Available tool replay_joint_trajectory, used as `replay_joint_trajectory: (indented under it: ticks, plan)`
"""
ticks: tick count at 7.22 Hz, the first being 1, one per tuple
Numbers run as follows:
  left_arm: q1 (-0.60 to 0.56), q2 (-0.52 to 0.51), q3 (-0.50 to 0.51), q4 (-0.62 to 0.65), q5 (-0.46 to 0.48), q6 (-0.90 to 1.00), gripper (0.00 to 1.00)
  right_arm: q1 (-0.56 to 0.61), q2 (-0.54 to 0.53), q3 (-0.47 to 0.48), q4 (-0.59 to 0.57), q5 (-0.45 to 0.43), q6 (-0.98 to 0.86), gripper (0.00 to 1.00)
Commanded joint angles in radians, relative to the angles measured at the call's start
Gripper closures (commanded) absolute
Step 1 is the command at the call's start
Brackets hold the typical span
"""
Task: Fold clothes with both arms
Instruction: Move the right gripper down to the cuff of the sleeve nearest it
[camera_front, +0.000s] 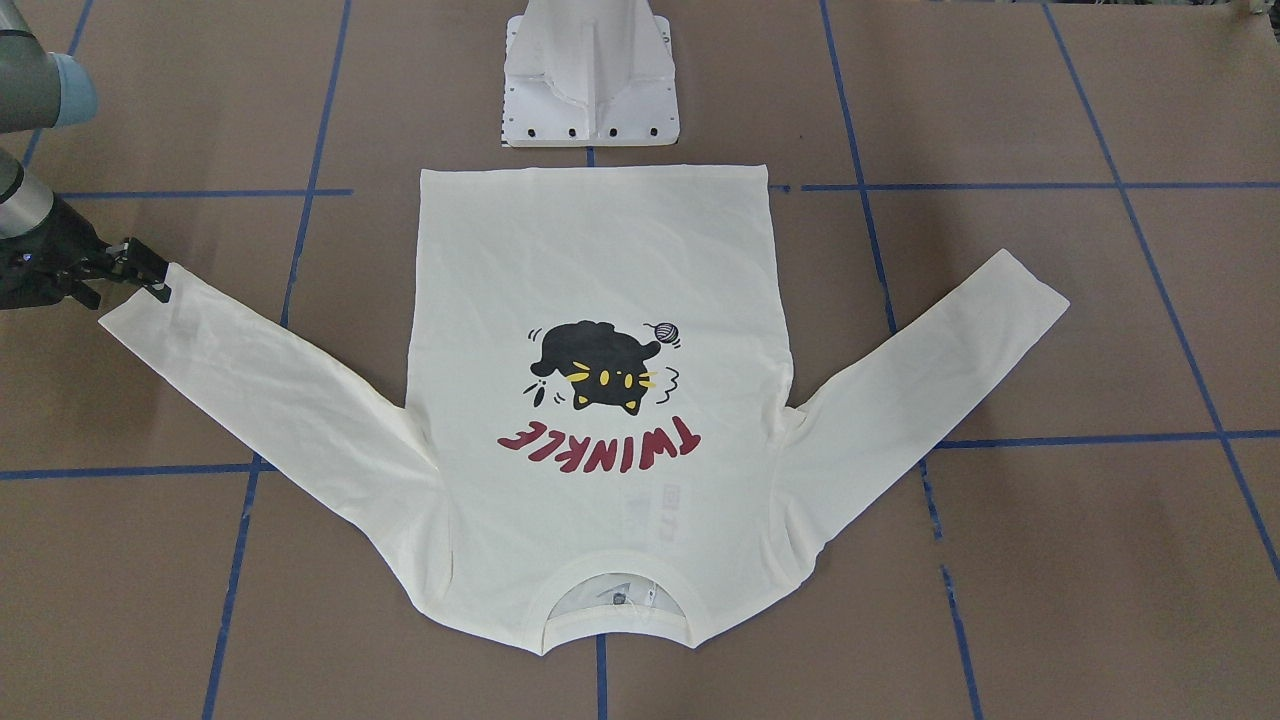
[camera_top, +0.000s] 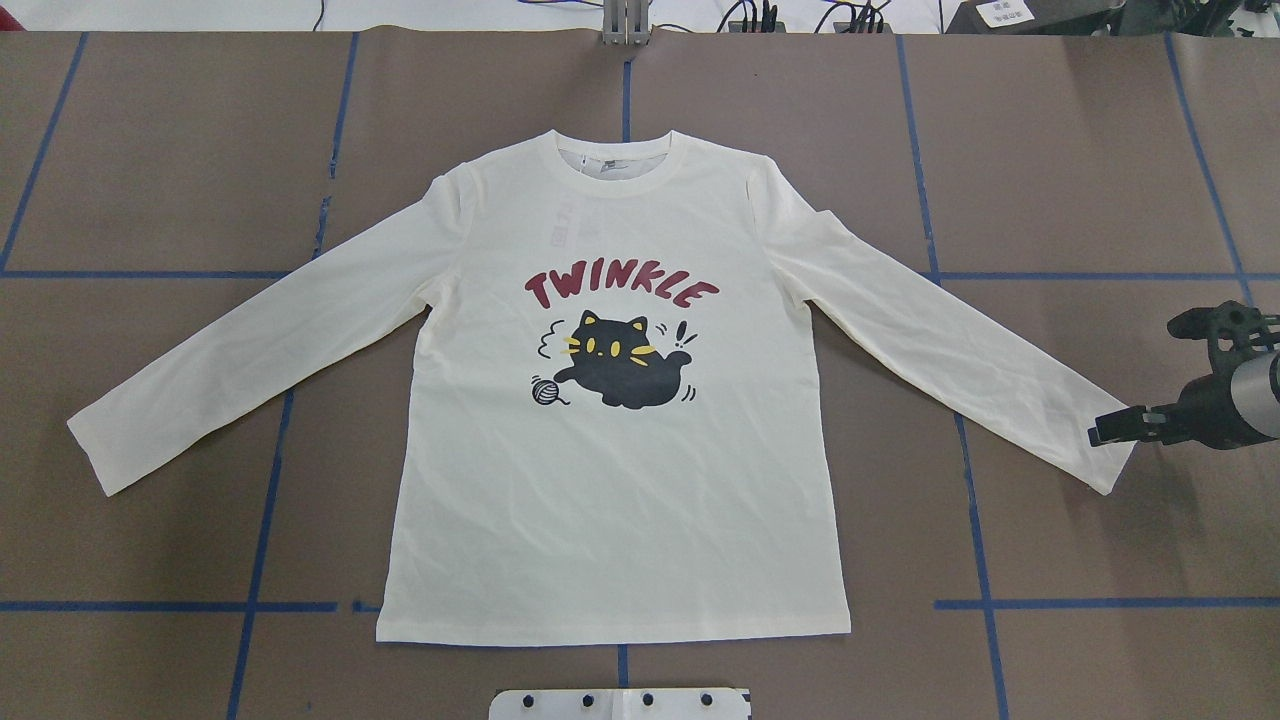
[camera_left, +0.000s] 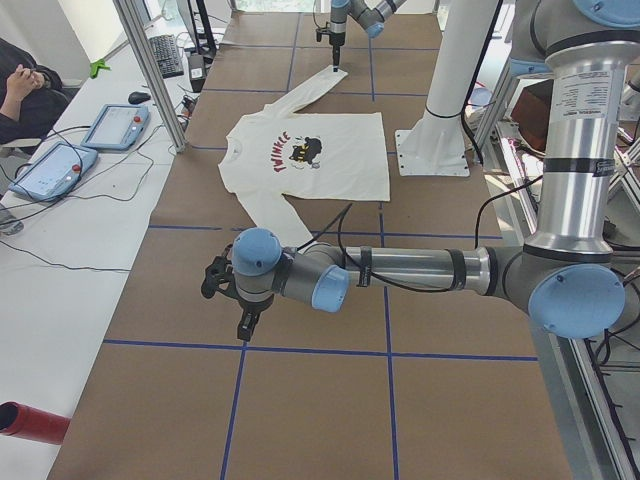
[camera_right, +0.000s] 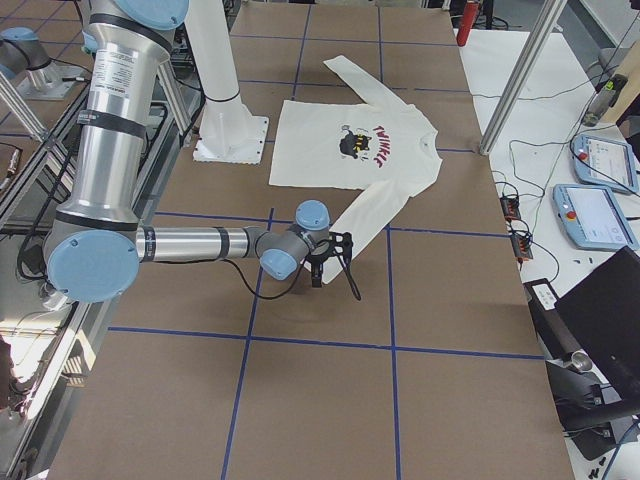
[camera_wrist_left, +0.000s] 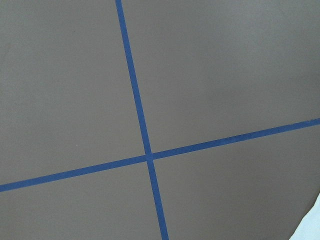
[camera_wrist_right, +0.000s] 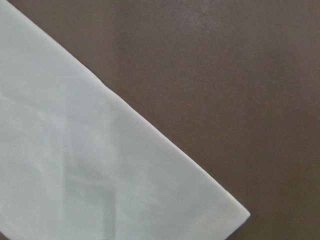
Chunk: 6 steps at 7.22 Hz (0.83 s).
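The cream long-sleeved shirt (camera_top: 620, 500) lies flat with its cat print and red "TWINKLE" lettering facing up and both sleeves spread out. My right gripper (camera_top: 1105, 432) sits low at the cuff of the sleeve on the overhead view's right, and its fingers look open over the cuff's edge. In the front-facing view the right gripper (camera_front: 158, 280) is at the left, by the cuff. That cuff (camera_wrist_right: 100, 175) lies flat on the table. My left gripper (camera_left: 245, 325) hangs over bare table a short way past the other cuff. I cannot tell whether it is open or shut.
Brown table paper with a blue tape grid (camera_wrist_left: 147, 157) surrounds the shirt. The white pedestal base (camera_front: 590, 80) stands just behind the hem. A side table holds two teach pendants (camera_left: 120, 125), and a person's hands (camera_left: 20, 85) rest beside them. A red cylinder (camera_left: 30, 425) lies nearby.
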Motion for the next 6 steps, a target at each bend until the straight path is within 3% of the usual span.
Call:
replay_joint_trajectory:
  ticks: [1,2,3,4,6]
  plan:
    - [0.000,0.000,0.002,-0.001,-0.001,0.000,0.00,-0.022,-0.002,0.014,-0.034,-0.008,0.001,0.00]
    - [0.000,0.003,0.002,-0.003,-0.001,0.000,0.00,-0.024,-0.004,0.016,-0.036,-0.008,-0.001,0.00]
    - [0.000,0.005,0.002,-0.003,-0.001,0.002,0.00,-0.025,-0.005,0.016,-0.036,-0.007,-0.001,0.08]
    - [0.000,0.006,0.002,-0.003,-0.001,0.003,0.00,-0.025,-0.008,0.014,-0.036,-0.007,-0.001,0.25]
    - [0.000,0.006,0.002,-0.003,-0.001,0.006,0.00,-0.025,-0.010,0.013,-0.036,-0.007,-0.001,0.46]
